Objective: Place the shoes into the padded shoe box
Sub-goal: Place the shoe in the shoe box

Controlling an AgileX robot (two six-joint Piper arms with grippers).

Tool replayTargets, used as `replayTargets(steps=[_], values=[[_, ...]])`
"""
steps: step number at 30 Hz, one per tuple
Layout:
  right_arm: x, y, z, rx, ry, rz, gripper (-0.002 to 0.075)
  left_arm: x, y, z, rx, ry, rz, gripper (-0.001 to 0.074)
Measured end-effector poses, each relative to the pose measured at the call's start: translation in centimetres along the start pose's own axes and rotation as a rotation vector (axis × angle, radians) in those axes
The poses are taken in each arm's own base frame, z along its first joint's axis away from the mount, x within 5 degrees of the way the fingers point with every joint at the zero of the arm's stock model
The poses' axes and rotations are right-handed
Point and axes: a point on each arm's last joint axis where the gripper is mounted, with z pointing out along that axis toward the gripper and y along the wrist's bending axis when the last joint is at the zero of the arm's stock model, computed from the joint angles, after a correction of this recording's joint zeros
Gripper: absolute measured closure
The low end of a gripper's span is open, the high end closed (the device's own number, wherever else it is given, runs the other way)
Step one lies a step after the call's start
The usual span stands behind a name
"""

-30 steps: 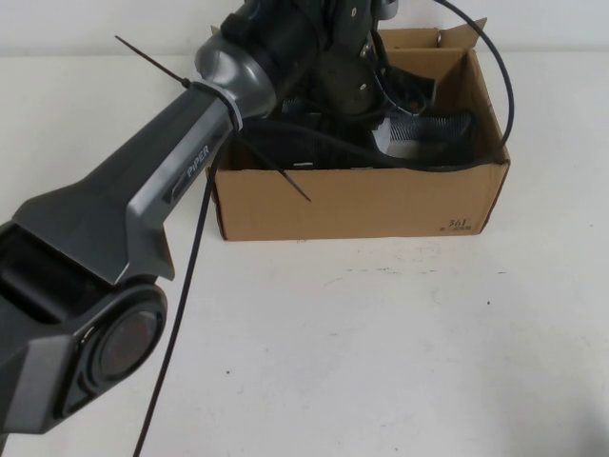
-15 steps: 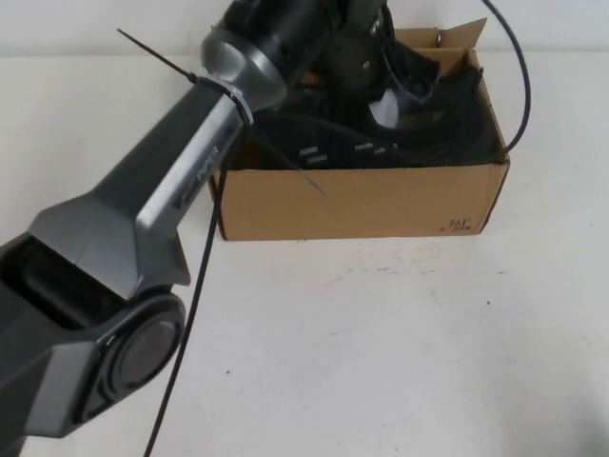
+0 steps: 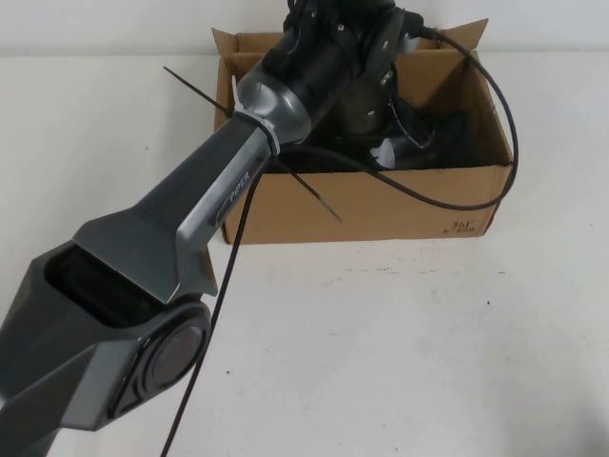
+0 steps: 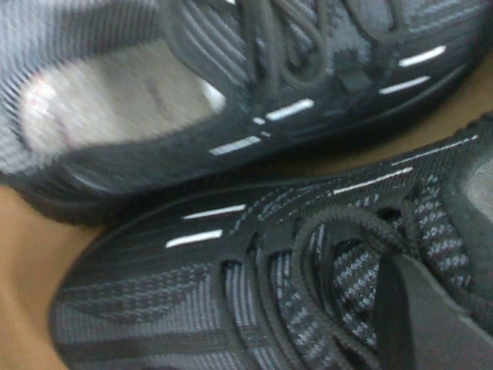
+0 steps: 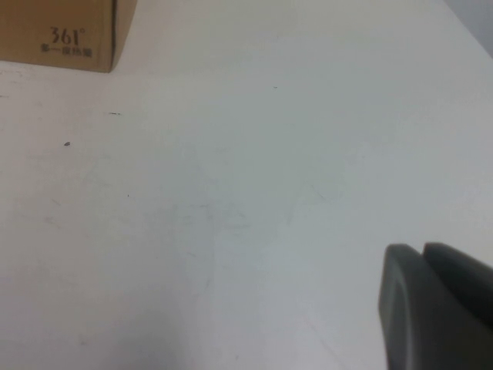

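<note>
The brown cardboard shoe box [image 3: 381,205] stands at the far middle of the white table. Both black knit sneakers lie inside it. In the left wrist view one sneaker [image 4: 308,85] with its grey-white lining showing lies beside the other [image 4: 231,308], side by side and touching. In the high view only a part of a sneaker [image 3: 447,138] shows past the arm. My left gripper [image 4: 420,324] reaches down into the box, just over the nearer sneaker's laces; in the high view its wrist [image 3: 366,86] hides it. My right gripper [image 5: 431,308] is shut and empty, low over the bare table well away from the box's printed corner [image 5: 69,35].
The left arm [image 3: 219,190] stretches across the table's left half to the box. Its black cable [image 3: 476,190] loops over the box's front right wall. A cable tie [image 3: 314,195] sticks out from the arm. White table [image 3: 409,343] lies in front of the box.
A sneaker that had its ridged knit collar showing now lies down in the box beside the other. The left arm's wrist has shifted right and lower over the box.
</note>
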Motion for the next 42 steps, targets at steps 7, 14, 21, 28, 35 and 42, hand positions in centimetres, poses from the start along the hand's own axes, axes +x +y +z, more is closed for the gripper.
replayTargets(steps=[7,14,21,28,35,42], values=[[0.0,0.0,0.0,0.000,0.000,0.000,0.0734,0.0,0.1,0.0,-0.015,-0.004,0.083,0.0725],[0.0,0.0,0.0,0.000,0.000,0.000,0.0734,0.1,-0.4,0.0,0.045,0.011,0.081,0.0725],[0.0,0.0,0.0,0.000,0.000,0.000,0.0734,0.2,-1.0,-0.1,0.122,0.016,0.116,0.0652],[0.0,0.0,0.0,0.000,0.000,0.000,0.0734,0.1,-1.3,-0.4,0.162,0.012,0.128,0.0300],[0.0,0.0,0.0,0.000,0.000,0.000,0.0734,-0.8,-0.8,-3.6,0.158,-0.048,0.127,0.0218],[0.0,0.0,0.0,0.000,0.000,0.000,0.0734,-0.4,-0.8,-3.1,0.152,-0.018,0.098,0.0213]])
